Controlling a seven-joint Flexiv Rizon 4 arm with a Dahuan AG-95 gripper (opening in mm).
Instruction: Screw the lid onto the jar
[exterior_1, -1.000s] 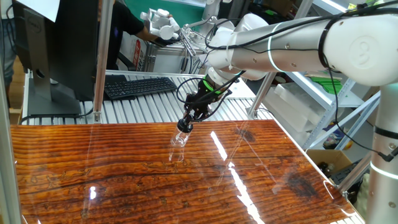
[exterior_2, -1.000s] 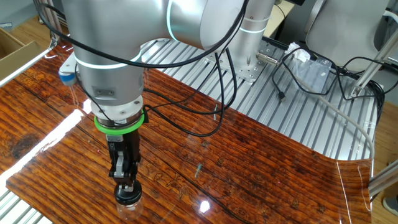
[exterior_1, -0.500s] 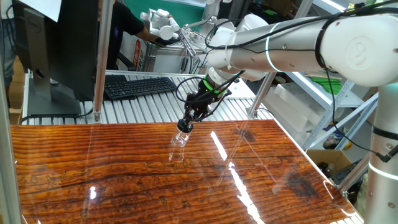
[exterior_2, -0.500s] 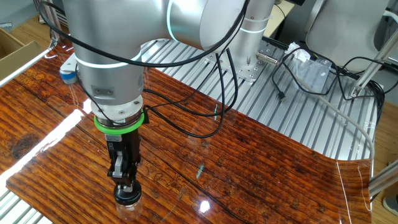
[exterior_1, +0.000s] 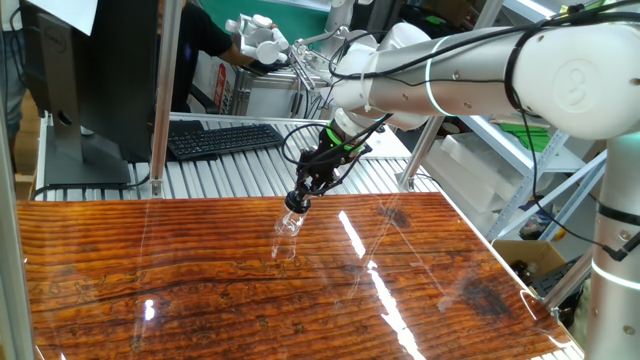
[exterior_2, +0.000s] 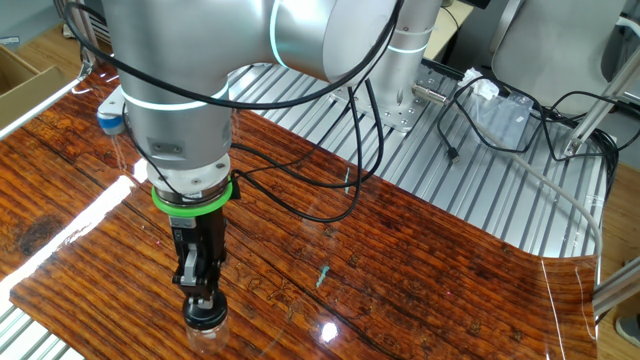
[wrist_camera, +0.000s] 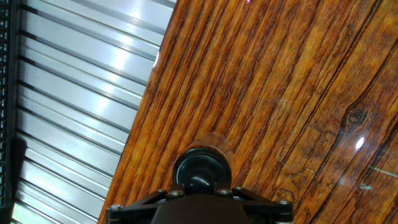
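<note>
Still, hardly anything moves: the hand (exterior_2: 203, 297) stays clamped on the black lid (exterior_2: 204, 311).
It sits atop the clear jar (exterior_1: 288, 226), upright near the table's keyboard-side edge; probably threading on, not finished.

Fixed view A: table-front, mid-range, faces keyboard (exterior_1: 222, 138).
Fixed view B: opposite side, closer.
Hand view: straight down.
Shared: jar (exterior_1: 288, 224).
</note>
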